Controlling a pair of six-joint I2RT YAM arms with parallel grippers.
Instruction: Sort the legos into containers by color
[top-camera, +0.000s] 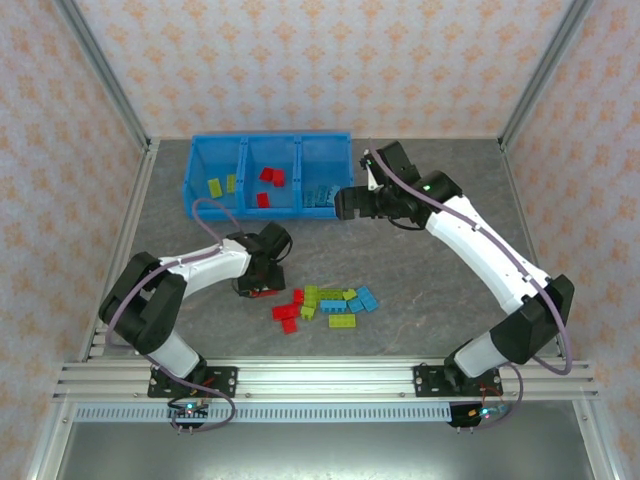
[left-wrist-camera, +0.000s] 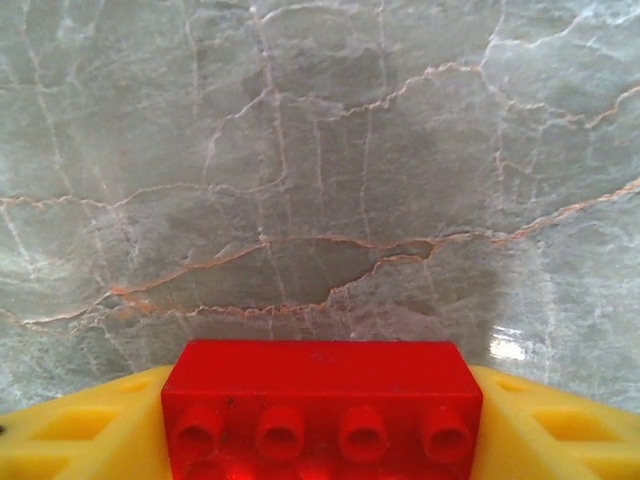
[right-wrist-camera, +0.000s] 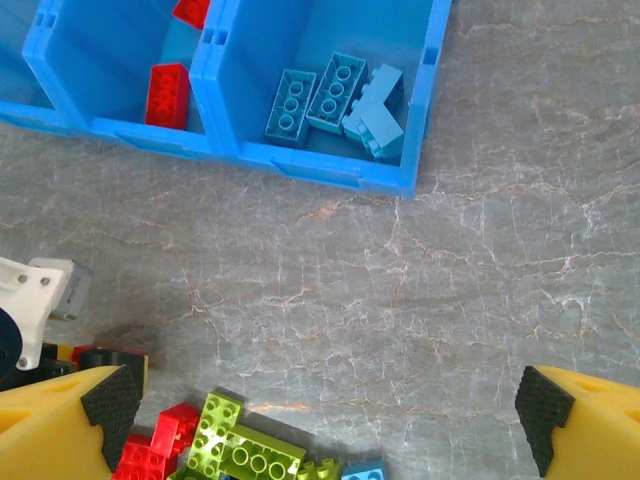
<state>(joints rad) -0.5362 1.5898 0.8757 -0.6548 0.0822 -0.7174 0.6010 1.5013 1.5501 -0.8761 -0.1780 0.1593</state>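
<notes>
— Grey marbled worktop (top-camera: 430, 310), peach patterned walls behind. What's the piece in play?

— A red brick (left-wrist-camera: 320, 385), one of the legos (top-camera: 325, 303). It's glossy, with a row of four studs showing to the left wrist camera. It sits just left of the loose heap of red, lime and light blue pieces mid-worktop.

— How will it handle?

— Light, rigid and slick-sided, I'd judge. Best taken squarely across its flat ends or sides, not the studs, or it could twist out.

— And the left tool (top-camera: 258, 280)?

— Partly closed, with its yellow fingers (left-wrist-camera: 60, 430) flush against both ends of that brick. Whether the brick is off the surface, I can't tell.

— The right tool (right-wrist-camera: 328, 405)?

— Spread wide and holding nothing, hanging over bare worktop just in front of the containers (top-camera: 270, 137).

— Those?

— One blue tray at the far side with three compartments: lime pieces on the left, red in the middle, light blue on the right. Red belongs in the middle one, I'd say.
</notes>
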